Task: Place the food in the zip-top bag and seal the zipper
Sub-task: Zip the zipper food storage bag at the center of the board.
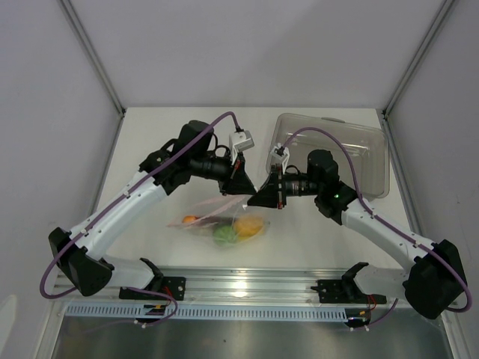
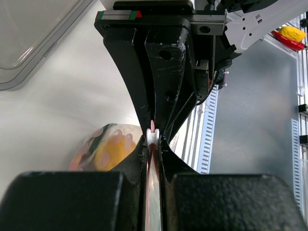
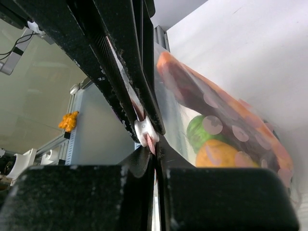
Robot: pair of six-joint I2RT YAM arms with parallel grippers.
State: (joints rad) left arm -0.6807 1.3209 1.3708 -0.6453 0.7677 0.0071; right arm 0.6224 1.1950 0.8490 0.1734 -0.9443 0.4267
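Top external view: the two arms reach inward over the white table (image 1: 150,149) and meet nose to nose at its middle, with the zip-top bag (image 1: 217,224) spreading from their tips toward the near edge. Through its clear plastic show a yellow lemon (image 1: 251,226) on the right, a green lime (image 1: 224,235) just left of it and touching it, and a small orange-yellow piece (image 1: 191,220) at the left end. In the right wrist view a reddish-brown meat slice (image 3: 180,84) lies along the bag's upper side, above the lime. The left gripper (image 2: 152,147) has its jaws pressed narrow on the zipper (image 2: 152,187), which runs as a thin pink-red strip between its fingers. The right gripper (image 3: 153,156) is likewise clamped on that strip from the opposite side. Between the two sets of fingertips sits a small white slider (image 2: 152,136) with a pink tab, touched by both. Whether the mouth is sealed along its length cannot be told. A rigid clear tray (image 1: 374,149) stands at the far right of the table, well apart from the bag.
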